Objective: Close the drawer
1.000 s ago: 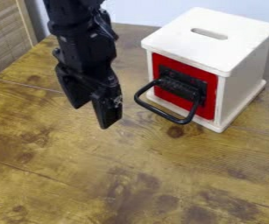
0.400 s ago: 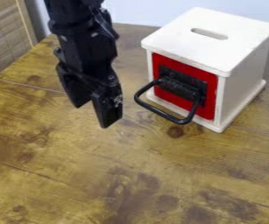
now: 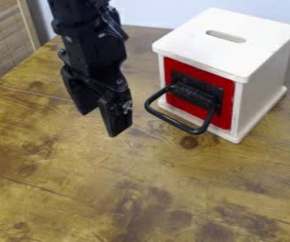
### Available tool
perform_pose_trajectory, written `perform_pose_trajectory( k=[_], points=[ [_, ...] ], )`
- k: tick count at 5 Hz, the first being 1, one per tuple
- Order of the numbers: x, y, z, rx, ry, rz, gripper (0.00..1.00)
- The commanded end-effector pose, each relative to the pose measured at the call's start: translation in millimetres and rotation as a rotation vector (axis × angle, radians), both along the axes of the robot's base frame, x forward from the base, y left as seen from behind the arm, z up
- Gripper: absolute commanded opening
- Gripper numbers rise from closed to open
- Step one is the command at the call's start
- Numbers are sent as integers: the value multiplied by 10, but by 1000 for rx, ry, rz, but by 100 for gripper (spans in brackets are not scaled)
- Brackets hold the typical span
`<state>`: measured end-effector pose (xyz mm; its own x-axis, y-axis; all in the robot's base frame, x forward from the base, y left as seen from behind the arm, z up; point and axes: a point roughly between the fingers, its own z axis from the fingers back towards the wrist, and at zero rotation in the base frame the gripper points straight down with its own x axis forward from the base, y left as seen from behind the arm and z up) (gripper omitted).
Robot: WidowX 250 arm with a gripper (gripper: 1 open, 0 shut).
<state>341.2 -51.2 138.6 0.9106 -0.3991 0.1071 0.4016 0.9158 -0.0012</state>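
The drawer [image 3: 222, 102] has a red front with a black handle [image 3: 175, 115]; the box [image 3: 260, 59] is creamy white, the gripper [image 3: 99, 119] black, the tabletop [image 3: 110, 180] brown with darker grain and mottled knots

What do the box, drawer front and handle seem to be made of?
Box: likely painted wood, pale and smooth with crisp edges. Drawer front: matte red, perhaps painted board. Handle: black looped rod, probably coated wire, possibly plastic.
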Motion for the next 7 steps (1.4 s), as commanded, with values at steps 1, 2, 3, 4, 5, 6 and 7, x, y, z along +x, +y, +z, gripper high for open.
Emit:
perform_pose_trajectory(
  k=[1,2,3,4,5,6,7],
  points=[
    [80,123,229,-11,-73,40,100],
    [97,159,189,-10,-60,61,100],
    [121,160,164,-8,-51,49,100],
    [129,148,193,-3,-60,35,100],
    [133,141,203,0,-63,31,100],
    [129,135,209,4,-66,47,100],
    [121,124,210,2,-70,43,100]
  ],
)
